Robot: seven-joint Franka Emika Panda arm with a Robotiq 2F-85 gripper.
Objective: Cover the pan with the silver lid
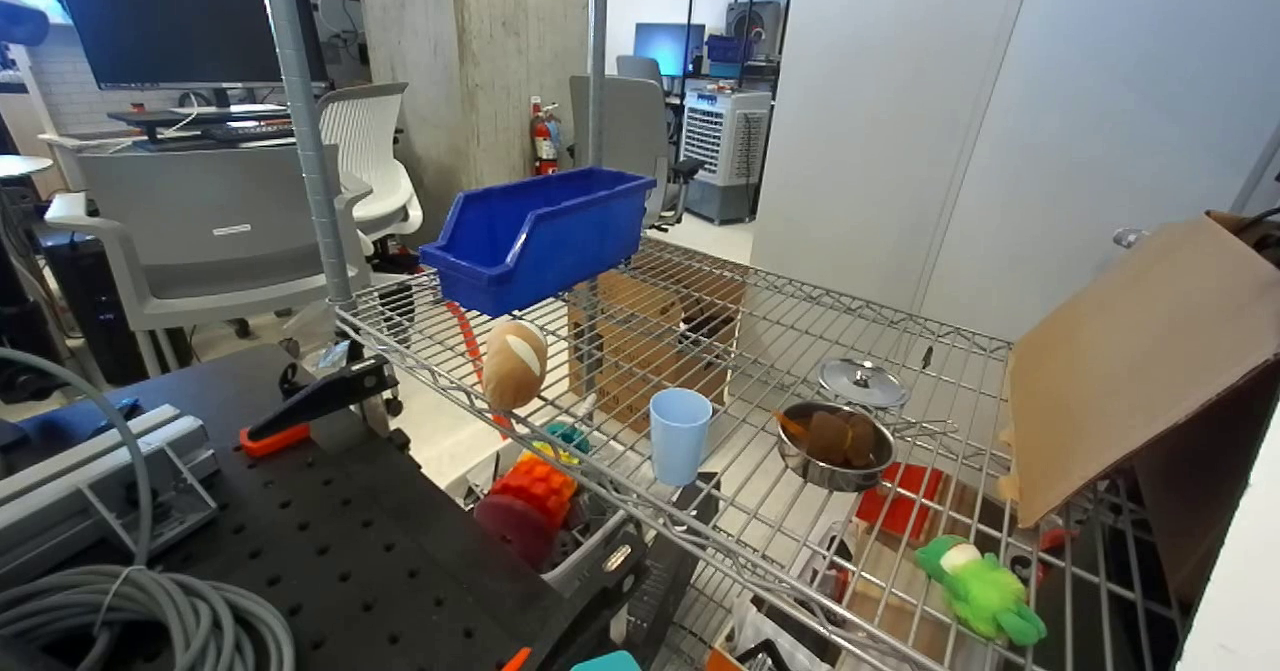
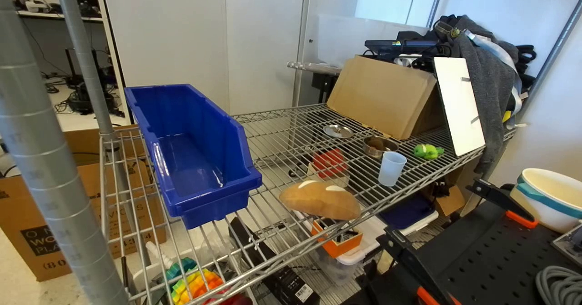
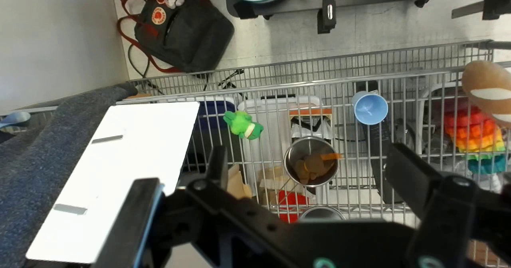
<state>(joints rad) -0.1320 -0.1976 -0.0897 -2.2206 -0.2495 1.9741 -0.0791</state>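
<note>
Gripper (image 3: pixel 310 166) seen in wrist view: fingers (image 3: pixel 217 168) spread wide apart, the gap framing the pan (image 1: pixel 825 476), which sits lower down on the wire shelf (image 2: pixel 286 146). Pan upright, uncovered, between the shelf edge along the black table (image 1: pixel 380 561) and the edge along the white wall panels (image 1: pixel 860 131), closer to the cardboard box (image 1: pixel 1150 361) end than the blue bin (image 1: pixel 580 246) end. Brown pieces (image 1: pixel 840 438) inside, plus an orange piece (image 3: pixel 330 156) reaching the rim. Silver lid (image 1: pixel 870 391) off the pan, lying on the wires, knob up, near the pan but apart, on the side toward the wall edge; wrist view has it partly hidden by the gripper. Light-blue cup (image 1: pixel 680 441) upright, right by the table-side edge. Green plush toy (image 1: pixel 985 591) toward the corner where table-side edge meets box end. Bread (image 2: pixel 320 200) with pale stripes at the table-side edge, between cup and bin; bin runs along the end edge with the metal posts (image 1: pixel 300 121). White board (image 2: pixel 459 105) leaning at the corner of table-side edge and box end, grey cloth (image 2: pixel 484 68) beside it. Table top: clamp (image 1: pixel 330 391) with orange grip at the shelf-side edge, coiled grey cable (image 1: pixel 215 601), cream bowl (image 2: pixel 550 187) with teal band. Below the wires: red object (image 1: pixel 905 501), rainbow toy (image 1: pixel 530 491), both too unclear to name further.
</note>
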